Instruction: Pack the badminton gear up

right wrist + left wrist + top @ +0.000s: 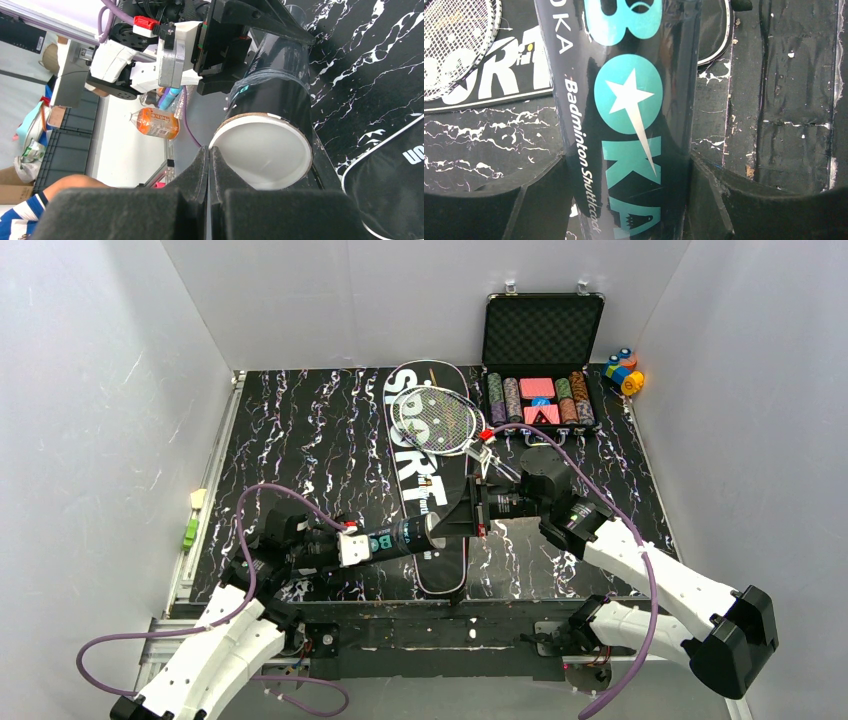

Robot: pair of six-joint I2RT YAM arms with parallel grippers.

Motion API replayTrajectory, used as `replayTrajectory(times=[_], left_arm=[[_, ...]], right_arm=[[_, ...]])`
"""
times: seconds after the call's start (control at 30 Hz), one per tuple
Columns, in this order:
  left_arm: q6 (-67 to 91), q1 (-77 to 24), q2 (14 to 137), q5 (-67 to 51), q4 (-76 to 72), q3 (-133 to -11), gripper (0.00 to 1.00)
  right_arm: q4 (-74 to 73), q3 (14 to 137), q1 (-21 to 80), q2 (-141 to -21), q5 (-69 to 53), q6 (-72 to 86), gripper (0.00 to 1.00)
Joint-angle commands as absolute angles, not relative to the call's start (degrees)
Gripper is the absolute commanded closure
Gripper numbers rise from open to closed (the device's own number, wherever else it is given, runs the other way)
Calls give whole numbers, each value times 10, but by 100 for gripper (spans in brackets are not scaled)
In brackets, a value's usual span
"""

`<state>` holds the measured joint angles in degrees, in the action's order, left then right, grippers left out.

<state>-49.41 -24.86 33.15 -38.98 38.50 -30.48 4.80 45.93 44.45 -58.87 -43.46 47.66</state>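
My left gripper [385,542] is shut on the long black tube [405,536] and holds it level over the table's front. In the left wrist view the tube [629,125], printed "Badminton Shuttlecock", sits between my fingers [719,195]. Its white round lid [262,157] faces my right gripper [209,152], whose jaws are shut with their tips at the lid's left rim. That gripper also shows in the top view [478,508]. Two rackets [440,415] lie on the black "SPORT" bag [420,475]. No shuttlecocks are in view.
An open black case of poker chips [540,400] stands at the back right, with small coloured blocks [625,370] beside it. Small green and yellow pieces [192,520] lie on the left rail. White walls close in the table.
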Motion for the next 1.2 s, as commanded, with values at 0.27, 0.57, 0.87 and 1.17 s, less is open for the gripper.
replayTrajectory(times=[0.27,0.57,0.87,1.17], left_arm=[[-485,-247,328,-415,370,-330,89],[-487,-247,323,-417,375,-330,89],[-496,-247,325,-425,382,-336,89],[-507,-247,327,-429,393,-336,90]], right_arm=[[107,453,448,-622,-455,473,94],[168,423,440,-601,-474,507,45],[165,452,432,-635,-450,505,43],[153,484,427,-665,-445,501,44]])
